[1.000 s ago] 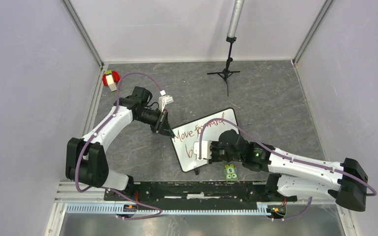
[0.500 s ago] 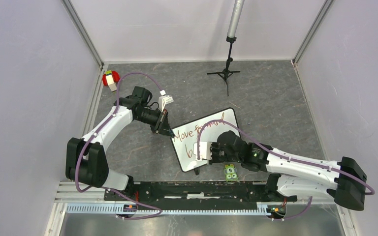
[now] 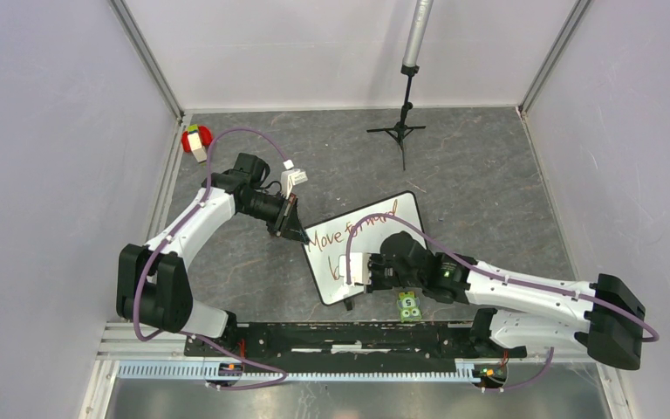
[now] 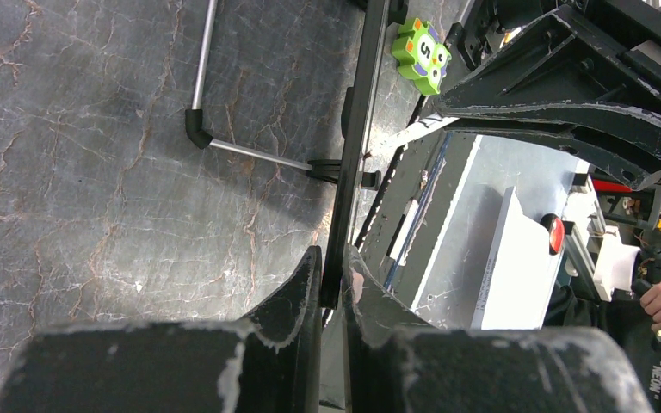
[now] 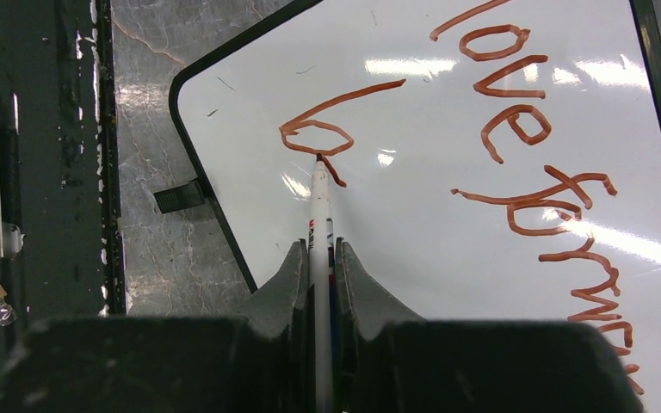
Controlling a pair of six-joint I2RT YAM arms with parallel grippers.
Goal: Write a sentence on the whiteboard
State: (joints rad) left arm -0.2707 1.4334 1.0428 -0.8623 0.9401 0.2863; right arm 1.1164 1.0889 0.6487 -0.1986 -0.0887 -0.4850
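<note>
The whiteboard [image 3: 399,216] lies on the grey floor, tilted, with a black rim. Reddish-brown handwriting [image 3: 349,232] reads "Move forward" on its top line, and a "b" with a short stroke [image 5: 317,138] starts the second line. My left gripper [image 3: 297,232] is shut on the board's black edge [image 4: 353,155] at its left corner. My right gripper [image 3: 352,271] is shut on a white marker [image 5: 318,215], whose tip touches the board just after the "b". The board's face fills the right wrist view [image 5: 447,258].
A green number block [image 3: 410,305] lies just in front of the board and shows in the left wrist view [image 4: 424,54]. A black tripod stand [image 3: 401,127] stands at the back. A red and white toy [image 3: 196,140] lies at the back left. The black base rail [image 3: 349,336] runs along the near edge.
My right arm has shifted slightly at the board's lower line with the marker. The left arm and the board have not moved.
</note>
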